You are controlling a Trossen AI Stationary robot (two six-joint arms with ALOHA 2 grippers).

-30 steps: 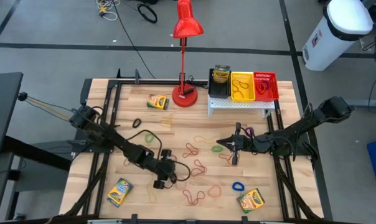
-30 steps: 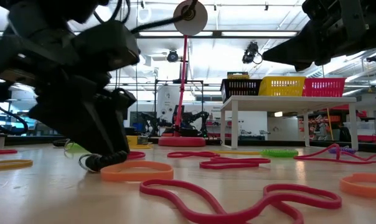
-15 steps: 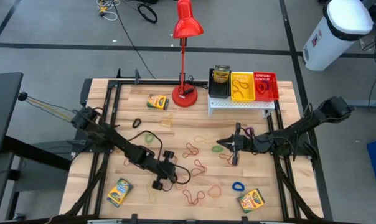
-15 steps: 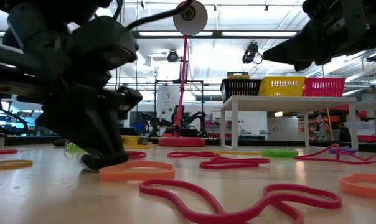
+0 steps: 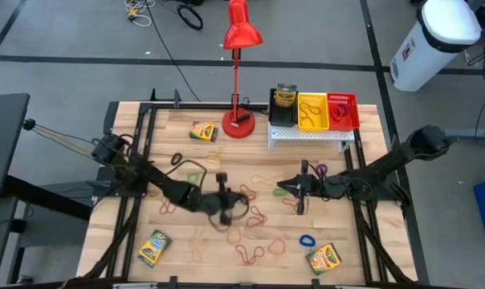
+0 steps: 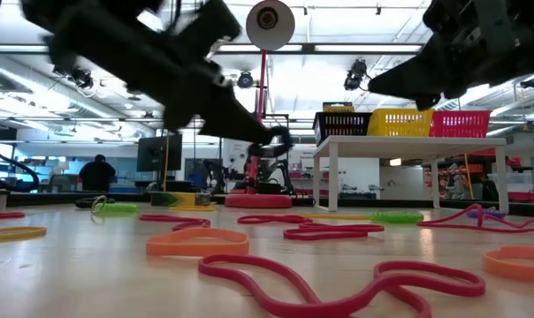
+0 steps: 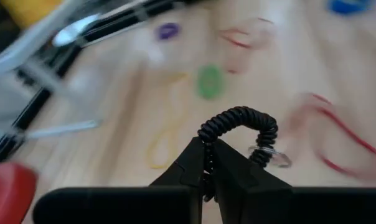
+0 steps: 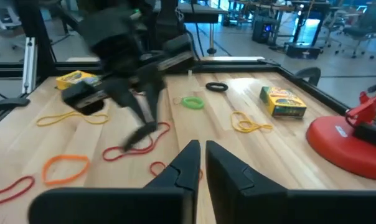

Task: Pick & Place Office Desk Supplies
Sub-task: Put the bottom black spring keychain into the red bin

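My left gripper (image 7: 208, 148) hovers over the middle of the table (image 5: 225, 207) and is shut on a black coiled cord (image 7: 238, 118) with a small metal ring. My right gripper (image 8: 199, 149) hangs shut and empty right of centre (image 5: 287, 189), above a green band (image 5: 280, 192) lying flat on the wood. Loose rubber bands (image 5: 250, 195) lie all over the table. Crayon boxes lie at the far left (image 5: 202, 130), near left (image 5: 154, 247) and near right (image 5: 324, 258). The black (image 5: 284, 103), yellow (image 5: 311, 111) and red (image 5: 343, 111) bins stand on a white shelf. My left gripper pinches one end of the black coil (image 7: 205, 137) between its two fingers. The fingers slant a little downward and point toward the table's right side. The coil arches out past the fingertips, its ring end (image 7: 270, 157) hanging free, lifted clear of the table.
A red desk lamp stands with its base (image 5: 239, 125) at the far middle, next to the white shelf (image 5: 311, 135). A black ring (image 5: 177, 159) and a green band (image 5: 193, 176) lie at the left; a blue band (image 5: 307, 240) lies near the front right.
My left gripper has risen off the table with the black coil, swung toward the far edge and the right, and tipped up from steeply downward to nearly level. The coil, lying on the wood before, now hangs clear.
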